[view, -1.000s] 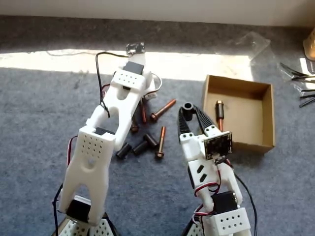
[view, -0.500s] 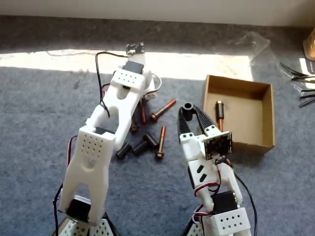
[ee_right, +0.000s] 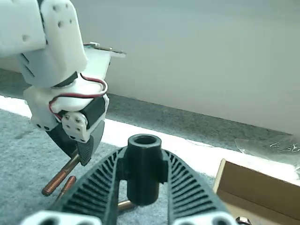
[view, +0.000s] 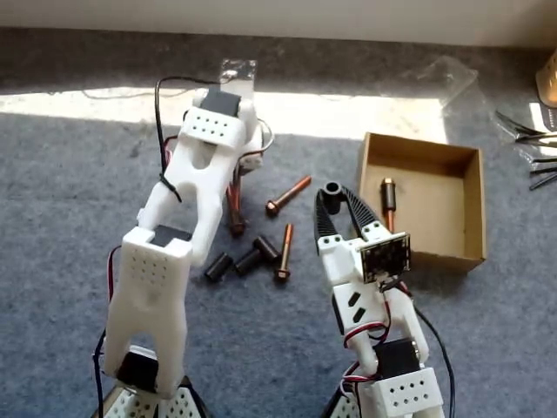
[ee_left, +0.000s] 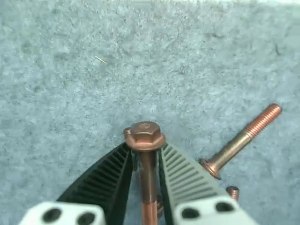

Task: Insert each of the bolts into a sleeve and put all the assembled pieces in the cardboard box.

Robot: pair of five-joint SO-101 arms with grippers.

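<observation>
While the left gripper (ee_left: pixel 146 150) pinches a bolt (ee_left: pixel 144 137) left of centre in the high view and the right gripper (view: pixel 333 200) clamps a sleeve (view: pixel 332 189) upright mid-frame, just left of the cardboard box (view: pixel 435 196), insertion looks in hand: next, align shank with bore.

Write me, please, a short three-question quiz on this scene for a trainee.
1. True or false: the left gripper is shut on a bolt.
2. What does the right gripper hold? A: a sleeve, upright. B: a bolt. C: nothing.
3. How many assembled pieces can be seen in the box?

Key: 1 true. 2 A. 3 one, the piece near the box's left wall in the high view.
</observation>
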